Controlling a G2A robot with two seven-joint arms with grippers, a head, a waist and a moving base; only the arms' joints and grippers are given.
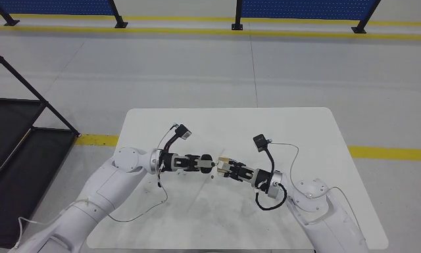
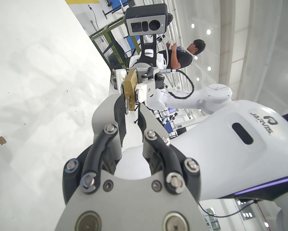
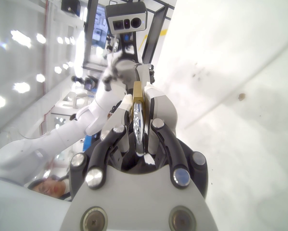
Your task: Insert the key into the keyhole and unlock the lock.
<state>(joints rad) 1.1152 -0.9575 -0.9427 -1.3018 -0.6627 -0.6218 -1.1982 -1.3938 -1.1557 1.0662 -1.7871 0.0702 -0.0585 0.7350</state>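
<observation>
Key point(image 2: 127, 104) against lock point(image 2: 130, 85), above table point(image 2: 38, 73)

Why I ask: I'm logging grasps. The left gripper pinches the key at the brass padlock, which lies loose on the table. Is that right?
No. The padlock is not loose on the table: the right gripper holds it clamped, as the right wrist view shows. The left gripper does not pinch the key at the padlock.
</observation>
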